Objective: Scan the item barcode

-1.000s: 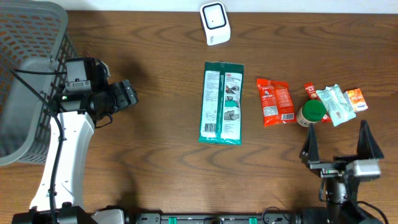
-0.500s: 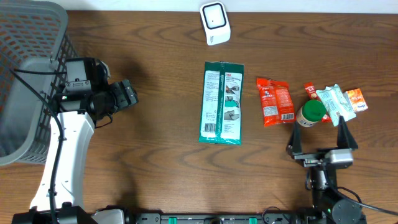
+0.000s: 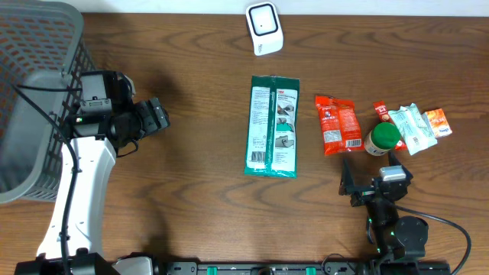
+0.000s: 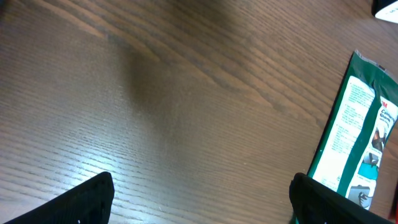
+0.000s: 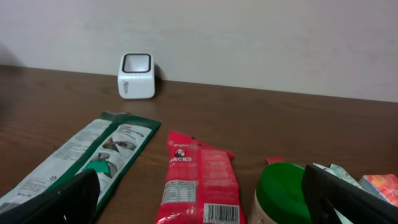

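the table (image 3: 191, 206) is dark wood, bare just left of its middle. a grey basket (image 3: 46, 30) fills the far left corner, and the left arm (image 3: 80, 191) stands just beside it. the left gripper (image 3: 157, 116) hangs over bare wood, fingers wide apart and empty.

the items lie in a row at the middle and right, and which one is to be scanned cannot be told. the green pack (image 3: 273, 126) is the biggest and lies flat. it looks soft, light and floppy, likely to sag if taken by one end, so a pinch across a long edge near the middle seems best. the red bag (image 3: 338, 124) lies just right of it, not touching. it looks like light, slippery film, with a barcode face up at its near end, and the end seam is the place to hold. the jar (image 3: 383, 137) has a green lid and stands against the small packets (image 3: 416, 126). it looks stiff and heavier, best gripped by its sides.

the scanner (image 3: 263, 28) sits at the far edge, well apart from the rest, with open wood before it. the right gripper (image 3: 370, 174) hangs well above the table, just short of the jar. its fingers are spread wide and hold nothing. room looks tight only around the jar.
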You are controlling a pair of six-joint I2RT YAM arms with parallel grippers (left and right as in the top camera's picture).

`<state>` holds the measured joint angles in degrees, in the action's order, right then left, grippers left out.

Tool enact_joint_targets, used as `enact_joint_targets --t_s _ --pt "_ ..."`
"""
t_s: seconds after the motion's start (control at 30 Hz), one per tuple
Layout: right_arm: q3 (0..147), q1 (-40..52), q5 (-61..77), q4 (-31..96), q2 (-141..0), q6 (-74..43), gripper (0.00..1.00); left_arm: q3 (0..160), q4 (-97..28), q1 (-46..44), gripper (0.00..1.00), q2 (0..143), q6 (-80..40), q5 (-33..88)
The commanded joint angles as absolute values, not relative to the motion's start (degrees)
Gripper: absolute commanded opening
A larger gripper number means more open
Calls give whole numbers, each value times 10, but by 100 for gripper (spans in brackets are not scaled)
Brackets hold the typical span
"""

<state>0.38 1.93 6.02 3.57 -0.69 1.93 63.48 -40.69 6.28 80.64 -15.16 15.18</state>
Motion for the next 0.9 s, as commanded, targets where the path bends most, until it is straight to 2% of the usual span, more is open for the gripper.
enact_joint_targets --t_s 0.0,0.87 --pt "3 15 61 39 -3 13 99 644 -409 65 91 810 -147 159" --pt "3 15 63 37 -3 13 99 644 -409 65 91 810 -147 159"
